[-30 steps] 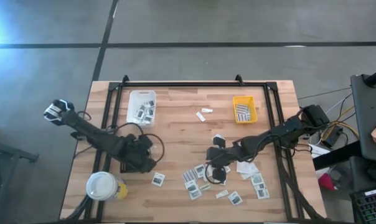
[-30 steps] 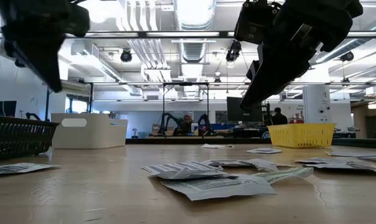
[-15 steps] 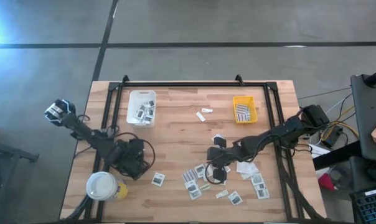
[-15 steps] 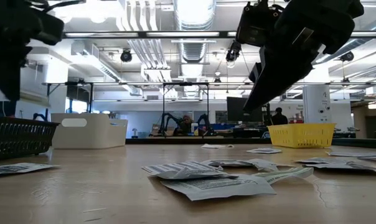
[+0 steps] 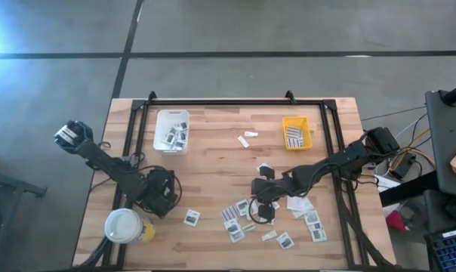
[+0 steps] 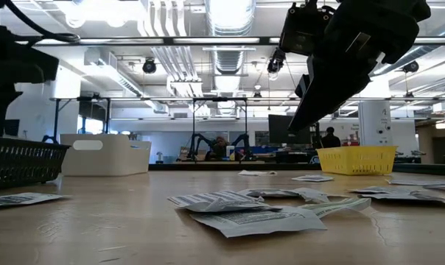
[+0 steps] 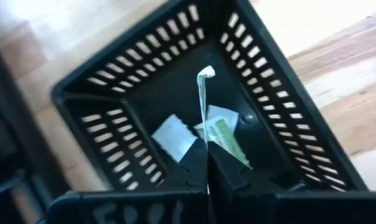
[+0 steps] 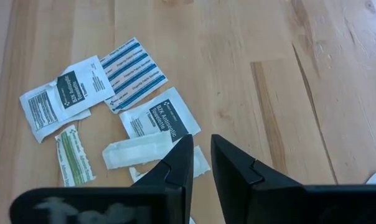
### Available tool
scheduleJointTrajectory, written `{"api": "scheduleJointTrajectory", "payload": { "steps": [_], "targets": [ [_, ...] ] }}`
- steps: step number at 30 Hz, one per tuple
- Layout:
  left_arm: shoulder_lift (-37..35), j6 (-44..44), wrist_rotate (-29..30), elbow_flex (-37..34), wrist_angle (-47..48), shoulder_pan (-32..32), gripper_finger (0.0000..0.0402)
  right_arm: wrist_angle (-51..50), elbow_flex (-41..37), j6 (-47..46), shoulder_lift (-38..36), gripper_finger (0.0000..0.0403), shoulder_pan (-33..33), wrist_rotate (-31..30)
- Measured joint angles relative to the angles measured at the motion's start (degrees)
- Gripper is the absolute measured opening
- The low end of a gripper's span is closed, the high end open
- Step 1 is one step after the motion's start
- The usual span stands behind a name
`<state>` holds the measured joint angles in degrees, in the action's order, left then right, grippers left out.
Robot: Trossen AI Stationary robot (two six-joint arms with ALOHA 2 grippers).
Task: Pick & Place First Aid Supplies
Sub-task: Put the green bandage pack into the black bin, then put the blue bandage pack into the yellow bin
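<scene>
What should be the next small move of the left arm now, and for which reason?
Probably open the left gripper. It is shut on a thin white strip that stands on edge directly over the black tray, where a white packet and a greenish packet already lie. Opening should let the strip fall inside.

Packets (image 5: 269,219) lie right of the black tray (image 5: 158,198) (cup (image 5: 123,226) beside it).

Left arm bent low at the bench's front left, left gripper (image 7: 203,163) fingers pressed together, right arm reaching inward, right gripper (image 8: 200,163) fingers slightly parted
</scene>
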<state>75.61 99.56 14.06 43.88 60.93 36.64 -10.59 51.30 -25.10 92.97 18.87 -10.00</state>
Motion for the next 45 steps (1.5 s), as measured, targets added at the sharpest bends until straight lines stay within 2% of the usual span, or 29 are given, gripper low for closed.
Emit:
{"api": "scheduleJointTrajectory", "payload": {
  "steps": [11,22,28,35,39,45],
  "targets": [
    [0.0,-2.2,0.1,-3.4,-8.8,0.0,0.0013,0.0,-0.2,-0.6,0.0,0.0054,0.0,0.0],
    [-0.2,-4.9,0.1,-3.4,-8.1,0.0,0.0077,0.0,-1.7,-1.5,0.0,0.0054,0.0,0.0],
    [-3.2,-6.1,-1.6,-3.4,-5.7,0.0,0.0102,-0.2,-1.7,-1.0,-0.1,0.0054,0.0,0.0],
    [-9.4,-6.2,-2.7,-3.4,-4.8,0.0,0.0108,-3.9,-1.7,-1.3,-2.5,0.0054,0.0,-0.1],
    [-12.2,-7.4,0.4,-2.7,-4.9,0.0,0.0108,-6.4,-1.7,-1.3,-5.0,0.0054,0.0,-0.8],
    [-13.5,-15.4,12.4,-0.1,-8.7,0.0,0.0108,-10.5,-1.7,-1.3,-9.3,0.0054,0.0,-7.3]
  ]
}}
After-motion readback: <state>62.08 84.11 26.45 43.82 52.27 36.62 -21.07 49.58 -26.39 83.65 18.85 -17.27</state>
